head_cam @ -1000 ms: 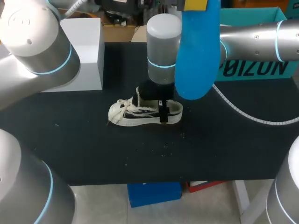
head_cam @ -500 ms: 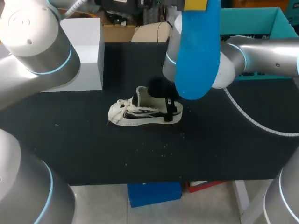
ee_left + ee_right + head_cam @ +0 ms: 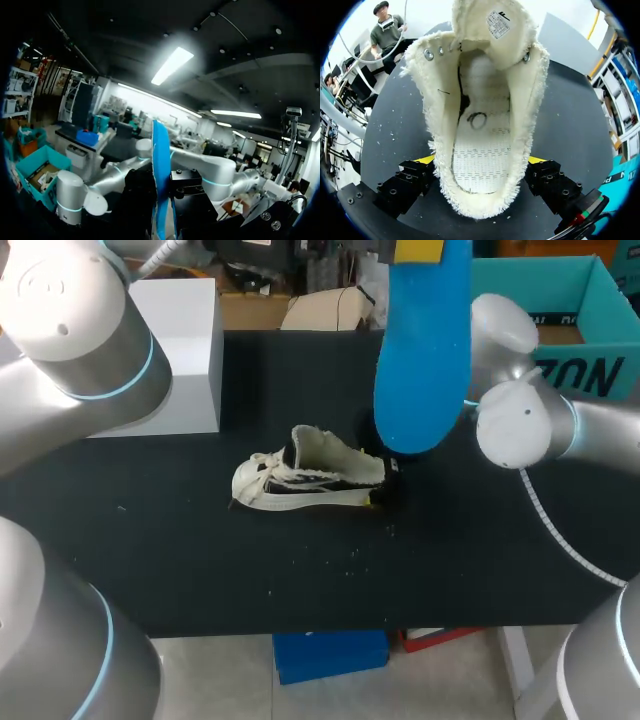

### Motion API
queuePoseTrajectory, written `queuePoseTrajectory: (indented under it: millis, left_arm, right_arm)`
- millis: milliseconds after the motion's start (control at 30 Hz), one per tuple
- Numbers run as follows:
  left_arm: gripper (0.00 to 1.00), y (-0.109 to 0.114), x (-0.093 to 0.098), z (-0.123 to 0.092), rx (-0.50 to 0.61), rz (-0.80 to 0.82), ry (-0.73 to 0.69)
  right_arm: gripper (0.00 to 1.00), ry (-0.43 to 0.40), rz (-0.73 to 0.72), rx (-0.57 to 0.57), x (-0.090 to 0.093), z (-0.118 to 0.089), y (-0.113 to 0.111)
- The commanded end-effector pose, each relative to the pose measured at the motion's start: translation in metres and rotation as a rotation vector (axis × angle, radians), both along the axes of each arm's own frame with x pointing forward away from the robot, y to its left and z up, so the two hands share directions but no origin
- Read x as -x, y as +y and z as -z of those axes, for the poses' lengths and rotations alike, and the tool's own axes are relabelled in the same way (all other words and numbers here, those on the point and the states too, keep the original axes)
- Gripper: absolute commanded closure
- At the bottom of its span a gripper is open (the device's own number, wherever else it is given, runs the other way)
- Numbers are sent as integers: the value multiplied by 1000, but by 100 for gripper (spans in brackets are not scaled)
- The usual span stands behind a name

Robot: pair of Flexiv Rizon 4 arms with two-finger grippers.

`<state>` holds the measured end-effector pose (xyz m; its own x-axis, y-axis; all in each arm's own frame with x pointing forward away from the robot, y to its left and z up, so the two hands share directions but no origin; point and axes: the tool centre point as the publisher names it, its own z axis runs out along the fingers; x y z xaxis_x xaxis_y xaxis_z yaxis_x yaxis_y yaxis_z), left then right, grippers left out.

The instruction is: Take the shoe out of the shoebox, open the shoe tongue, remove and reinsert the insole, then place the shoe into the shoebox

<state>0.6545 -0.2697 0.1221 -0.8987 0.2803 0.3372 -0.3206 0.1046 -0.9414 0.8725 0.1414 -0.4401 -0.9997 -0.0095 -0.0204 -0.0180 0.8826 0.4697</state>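
Robotics lab: ceiling strip lights [image 3: 172, 65], shelving [image 3: 14, 95].

The insole [image 3: 422, 360] runs off the top edge in the head view, hiding part of the right arm [image 3: 520, 420]. Only slivers of the right gripper's [image 3: 480, 161] yellow tips show behind the shoe's [image 3: 480, 115] frayed sides. The shoebox [image 3: 570, 285] is cut off.

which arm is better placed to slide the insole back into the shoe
Left. The left gripper holds the blue insole aloft, free to lower it in. The right gripper is open around the heel of the shoe, so it likely suits steadying.
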Motion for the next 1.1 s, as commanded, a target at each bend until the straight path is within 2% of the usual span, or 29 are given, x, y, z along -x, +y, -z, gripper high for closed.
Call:
queuePoseTrajectory:
  millis: [33, 367, 500, 633, 833, 1100]
  left_arm:
    - [100, -2, 0, 0, -3, -2, 0]
    - [100, -2, 0, 0, -3, -2, 0]
    - [100, -2, 0, 0, -3, -2, 0]
    - [100, -2, 0, 0, -3, -2, 0]
    - [100, -2, 0, 0, -3, -2, 0]
    - [100, -2, 0, 0, -3, -2, 0]
  right_arm:
    - [0, 10, -8, -220, -1, 5, -6]
    - [0, 38, 23, -399, -4, 15, -12]
    - [0, 45, 26, -428, -3, 18, -12]
    - [0, 46, 27, -427, -2, 19, -13]
    - [0, 33, 27, -381, -3, 8, -22]
    - [0, 31, 43, -227, -9, -11, -34]
